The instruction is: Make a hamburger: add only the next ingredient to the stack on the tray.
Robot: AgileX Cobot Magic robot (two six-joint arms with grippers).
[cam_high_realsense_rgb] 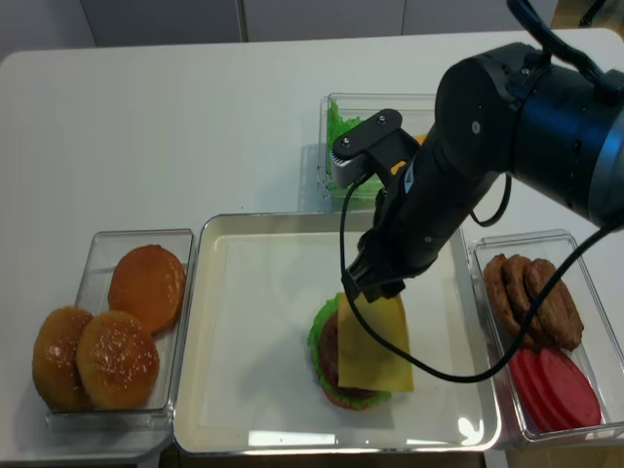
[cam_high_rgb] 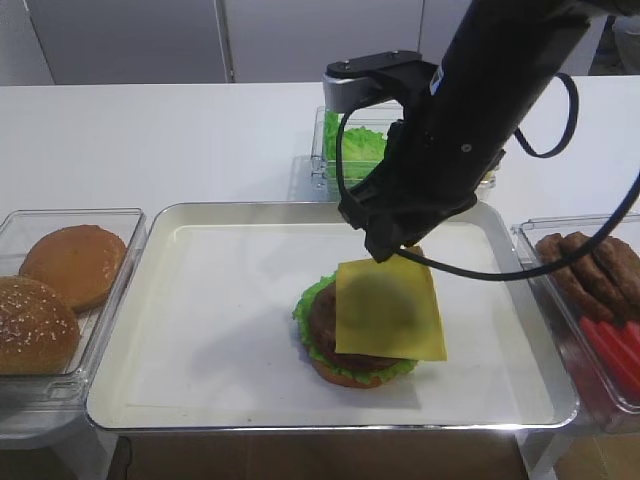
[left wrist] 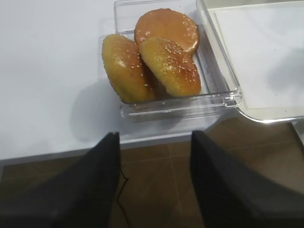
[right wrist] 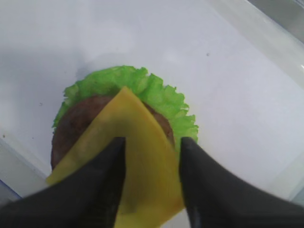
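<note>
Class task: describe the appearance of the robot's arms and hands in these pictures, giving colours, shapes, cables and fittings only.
The right arm is bulky, rounded and glossy black. A silver-grey camera block is bolted near its wrist, and thin black cables loop loosely from it. The right hand ends in two broad, matte black fingers that taper to the tips. The left hand has the same two dark, flat fingers; its arm is out of view.

Cheese slice on the burger stack, in my tray

I see the flat yellow cheese slice [cam_high_rgb: 389,309] draped over the brown patty of the stack [cam_high_rgb: 325,338], skewed toward the right so its edge overhangs the frilly green lettuce and tan bun base. The stack sits right of centre on the white floor of the silver tray [cam_high_rgb: 210,330], towards the near rim.
</note>
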